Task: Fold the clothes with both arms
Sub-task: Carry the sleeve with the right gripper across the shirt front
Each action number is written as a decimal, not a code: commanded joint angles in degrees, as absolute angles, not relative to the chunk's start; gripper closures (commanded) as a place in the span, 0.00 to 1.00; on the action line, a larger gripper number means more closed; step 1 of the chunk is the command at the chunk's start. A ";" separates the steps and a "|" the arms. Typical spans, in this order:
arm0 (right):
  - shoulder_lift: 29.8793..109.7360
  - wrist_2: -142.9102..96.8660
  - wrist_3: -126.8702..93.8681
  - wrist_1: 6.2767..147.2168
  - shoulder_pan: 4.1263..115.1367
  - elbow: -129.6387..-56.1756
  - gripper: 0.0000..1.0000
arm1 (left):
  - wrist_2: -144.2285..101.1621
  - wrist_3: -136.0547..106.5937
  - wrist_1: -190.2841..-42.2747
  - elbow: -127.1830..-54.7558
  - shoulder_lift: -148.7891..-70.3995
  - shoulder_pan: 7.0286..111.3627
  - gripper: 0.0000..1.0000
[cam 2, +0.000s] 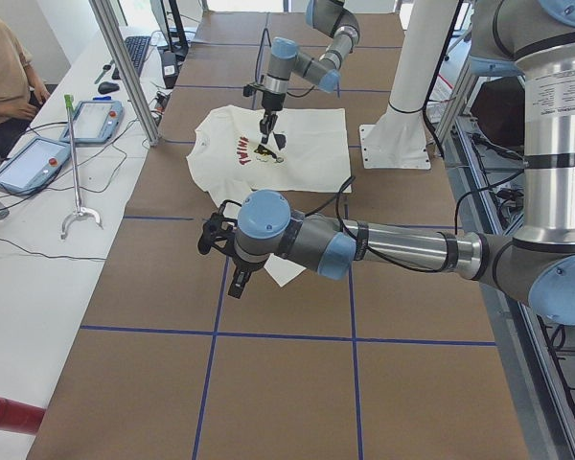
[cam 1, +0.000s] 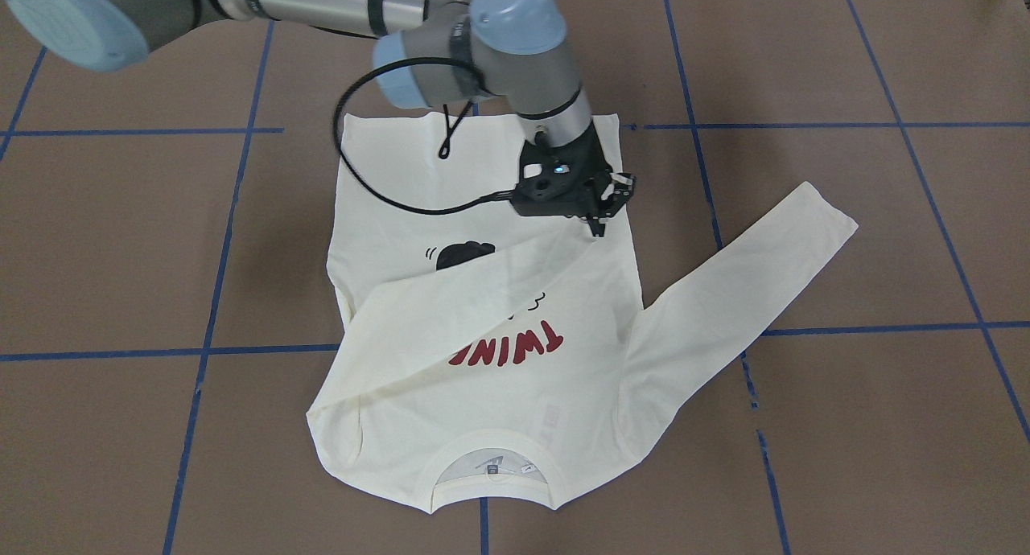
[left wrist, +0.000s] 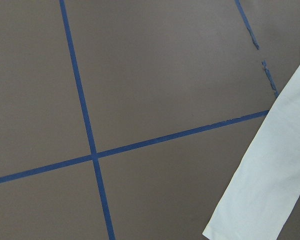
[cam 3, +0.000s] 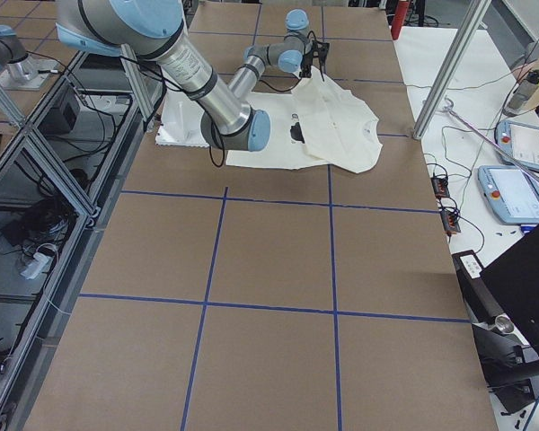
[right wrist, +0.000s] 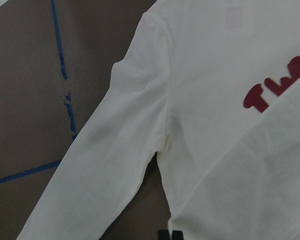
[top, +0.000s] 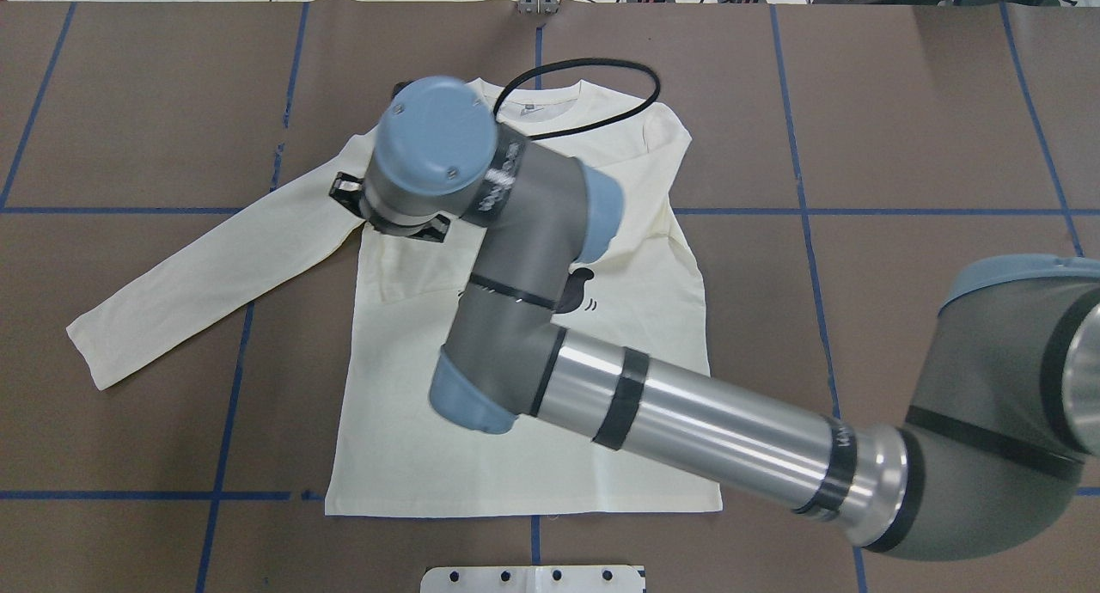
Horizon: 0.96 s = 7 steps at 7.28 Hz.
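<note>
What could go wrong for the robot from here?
1. The right tool sits right at the cuff of the folded sleeve. Lifting away could catch the cuff and undo the fold.
2. The black cable loops well above the shirt but might drag the cloth if the arm moves low.
3. The other sleeve lies spread out to the side. A poor grab there could bunch it.

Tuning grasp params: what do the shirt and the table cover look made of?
The shirt: thin, matte cream knit, probably cotton jersey; it lies limp with soft creases. The table cover: matte brown, likely kraft paper or card; flat, no glare, blue tape lines on it.
</note>
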State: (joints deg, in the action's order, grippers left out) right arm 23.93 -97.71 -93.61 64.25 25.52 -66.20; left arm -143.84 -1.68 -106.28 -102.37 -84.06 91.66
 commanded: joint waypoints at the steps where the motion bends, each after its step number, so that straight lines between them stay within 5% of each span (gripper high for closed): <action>1: 18.46 -89.58 -94.57 57.04 20.75 -55.55 0.00 | -143.96 -1.76 -107.22 -101.78 -84.02 91.50 0.00; 3: 18.98 -89.56 -97.36 57.04 21.88 -58.16 0.00 | -142.83 -12.06 -111.58 -100.20 -84.02 81.11 0.00; 7: 46.87 -105.93 -98.18 64.37 31.95 -92.28 0.00 | -134.21 -43.82 -133.41 -86.50 -84.64 61.29 0.00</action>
